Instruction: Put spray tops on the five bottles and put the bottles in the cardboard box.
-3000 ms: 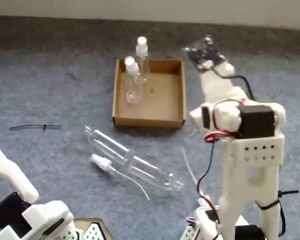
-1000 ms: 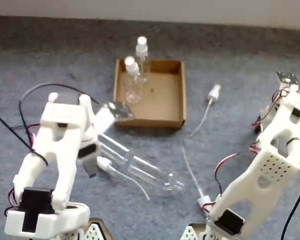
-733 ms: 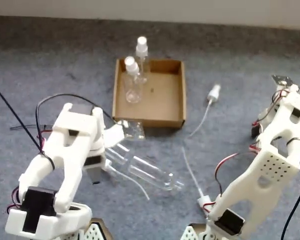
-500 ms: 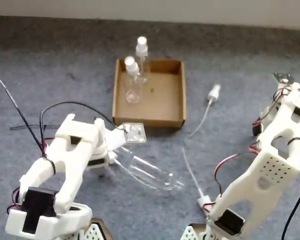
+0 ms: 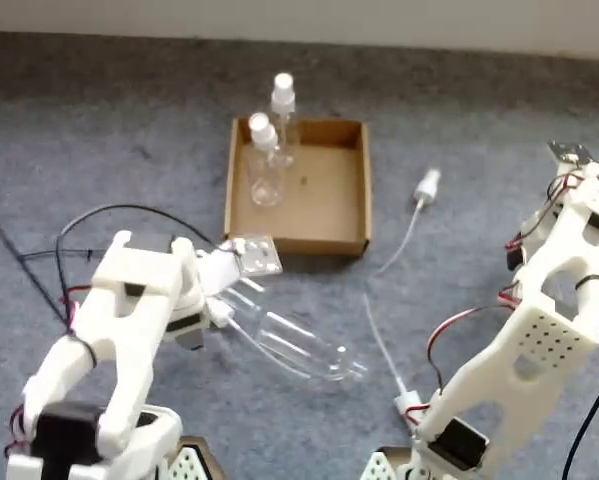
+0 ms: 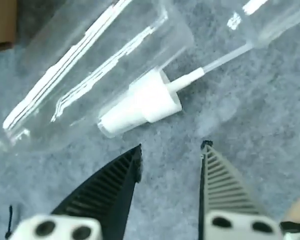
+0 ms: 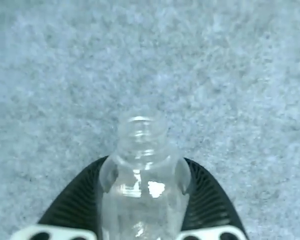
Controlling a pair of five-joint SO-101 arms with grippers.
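Now, left claw [image 6: 171,146] spread wide, carpet [image 6: 166,192] between it and spray top [image 6: 139,103], right claw [image 7: 142,171] clamped on uncapped bottle [image 7: 142,136].

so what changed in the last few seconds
The left arm swung in from the left corner, bringing its open left gripper over the loose spray top beside the lying bottles. The right arm swung from beside the cardboard box to the right edge, right gripper shut on an uncapped bottle. The two capped bottles in the box stayed put.
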